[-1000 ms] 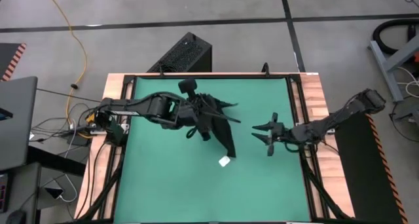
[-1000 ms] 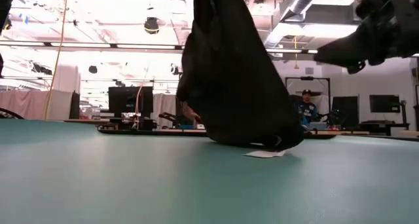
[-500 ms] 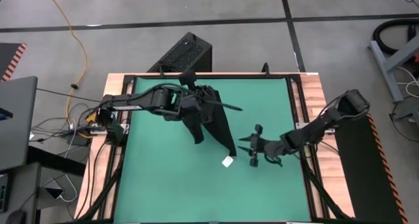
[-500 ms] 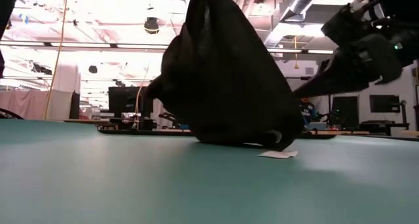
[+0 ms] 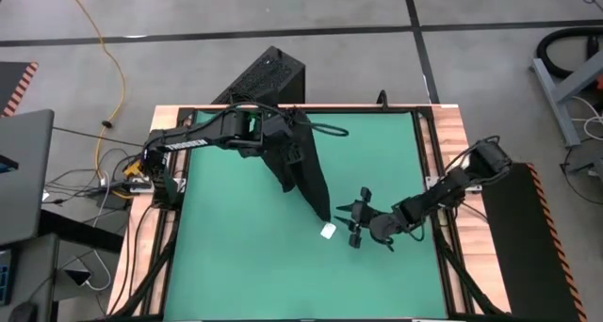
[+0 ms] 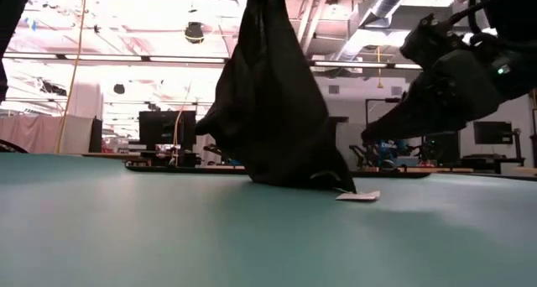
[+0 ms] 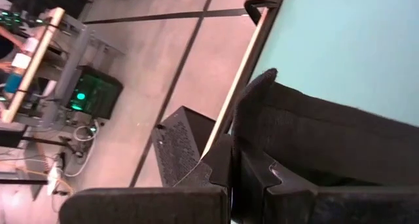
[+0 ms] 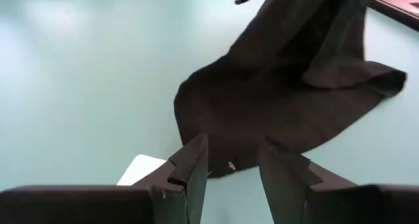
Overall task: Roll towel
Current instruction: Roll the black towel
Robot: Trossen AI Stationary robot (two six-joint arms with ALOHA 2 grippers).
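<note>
The black towel [image 5: 303,169] hangs from my left gripper [image 5: 283,127], which is shut on its top over the far part of the green mat [image 5: 236,256]. The towel's lower end [image 6: 294,178] rests on the mat, and its small white tag [image 5: 327,232] lies flat beside that end. My right gripper [image 5: 355,224] is open just right of the tag, low over the mat, touching nothing. In the right wrist view, its fingers [image 8: 191,164] point at the towel's lower edge [image 8: 262,139]. My left gripper pinches a bunched upper part of the towel [image 7: 262,112] between its two fingers, with a bit of cloth sticking out past the fingertips. The towel hangs slack below the hold, spreading wider toward the mat, where its lower end [image 5: 323,212] lies.
A hard black ribbed box [image 5: 262,77] stands on the floor beyond the table's far edge. Wooden side rails [image 5: 452,171] border the mat. Bare green mat lies to the near and left of the towel.
My left gripper has moved toward the table's far edge with the towel's top, drawing the cloth into a longer, narrower hang while its lower end and tag stay on the mat. My right gripper has come down and toward the near left, close to the tag.
</note>
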